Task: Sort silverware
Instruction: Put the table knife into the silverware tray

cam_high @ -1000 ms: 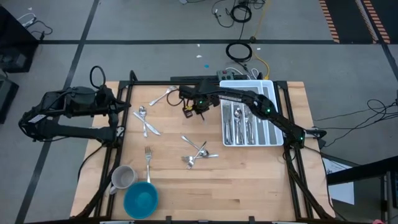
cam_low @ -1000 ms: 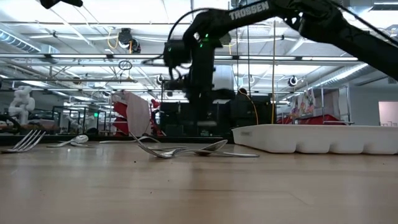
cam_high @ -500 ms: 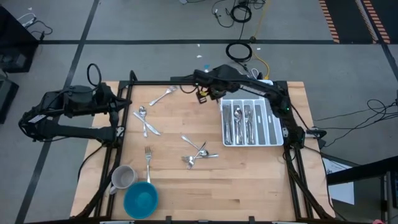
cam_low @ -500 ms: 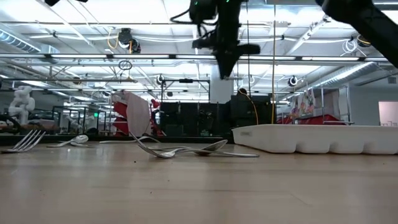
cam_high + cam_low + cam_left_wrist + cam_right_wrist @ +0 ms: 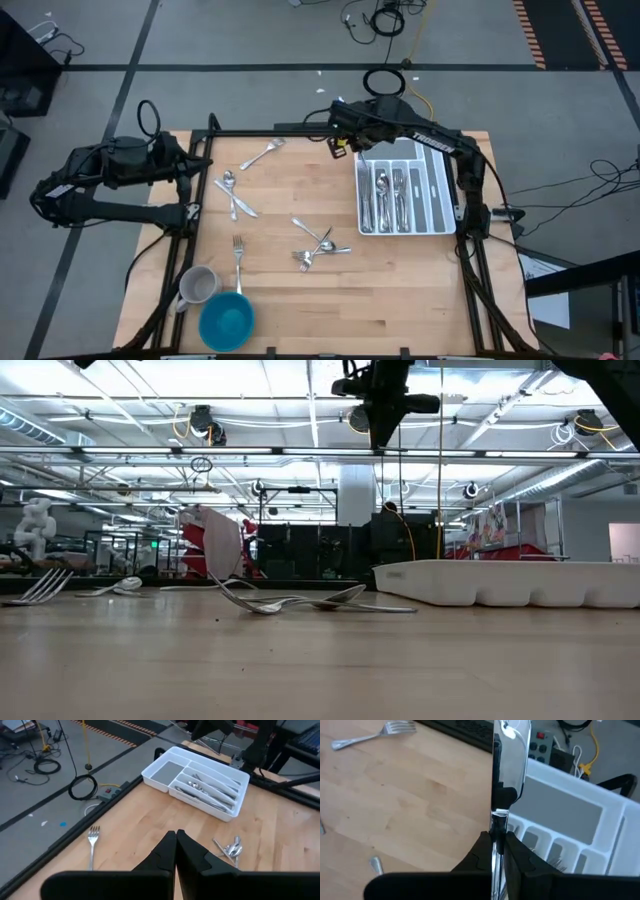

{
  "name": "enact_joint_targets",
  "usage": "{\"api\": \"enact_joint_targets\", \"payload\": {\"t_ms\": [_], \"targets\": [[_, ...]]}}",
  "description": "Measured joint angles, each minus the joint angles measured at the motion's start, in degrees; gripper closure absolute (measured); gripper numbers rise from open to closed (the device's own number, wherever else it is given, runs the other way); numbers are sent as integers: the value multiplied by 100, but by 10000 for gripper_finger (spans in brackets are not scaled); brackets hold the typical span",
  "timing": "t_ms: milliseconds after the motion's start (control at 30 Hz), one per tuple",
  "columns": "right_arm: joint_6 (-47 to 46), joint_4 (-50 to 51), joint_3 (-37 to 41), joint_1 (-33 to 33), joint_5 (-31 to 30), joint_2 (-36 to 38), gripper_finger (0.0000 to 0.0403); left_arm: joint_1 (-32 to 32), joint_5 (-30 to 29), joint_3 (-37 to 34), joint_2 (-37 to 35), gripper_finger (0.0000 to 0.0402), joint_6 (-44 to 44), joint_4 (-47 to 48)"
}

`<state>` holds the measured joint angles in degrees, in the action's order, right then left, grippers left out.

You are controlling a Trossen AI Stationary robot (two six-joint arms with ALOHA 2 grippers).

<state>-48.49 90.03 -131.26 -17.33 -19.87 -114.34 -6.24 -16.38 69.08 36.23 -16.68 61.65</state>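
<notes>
The right pincer [image 5: 343, 143] hung high over the surface [image 5: 300, 290] near its 12 o'clock edge, just beside the far left corner of the white organiser tray [image 5: 441, 185]. Its fingers [image 5: 515, 851] were clenched on a knife [image 5: 507, 765], the shiny blade standing up past the fingertips in the right wrist view, with the tray's wide end compartment beyond it. In the low view the pincer showed at the top, well above the tray's long white wall.

The left pincer [image 5: 175, 851] waited at the surface's 9 o'clock edge, clamped tight on nothing, pointed toward the tray.

The rest of the silverware lay scattered. Several pieces already sat in the tray's long compartments [image 5: 388, 197]. A tangled heap of spoons and forks [image 5: 320, 247] rested near the middle, toward 5 o'clock from centre. A lone fork [image 5: 262, 155] lay at about 11 o'clock, a spoon and another piece crossed [image 5: 234, 194] toward 9 o'clock, and a second fork [image 5: 238, 257] at 7 o'clock, just beside a grey mug [image 5: 197, 286] and a blue bowl [image 5: 227, 321], which touched each other at the near left corner.
</notes>
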Motion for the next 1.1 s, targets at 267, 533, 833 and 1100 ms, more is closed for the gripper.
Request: {"api": "enact_joint_targets", "payload": {"t_ms": [267,533,833,1100], "targets": [[458,-3,17,-366,49,32,402,0,-44,0,0,391,-252,9],[1010,-832,83,123,633,56,402,0,-199,0,8,391,-399,16],[2100,-3007,83,570,1378,54,402,0,-411,0,62,391,-405,-38],[2583,-4795,75,828,2114,-400,402,0,-483,0,188,391,-557,-162]]}}
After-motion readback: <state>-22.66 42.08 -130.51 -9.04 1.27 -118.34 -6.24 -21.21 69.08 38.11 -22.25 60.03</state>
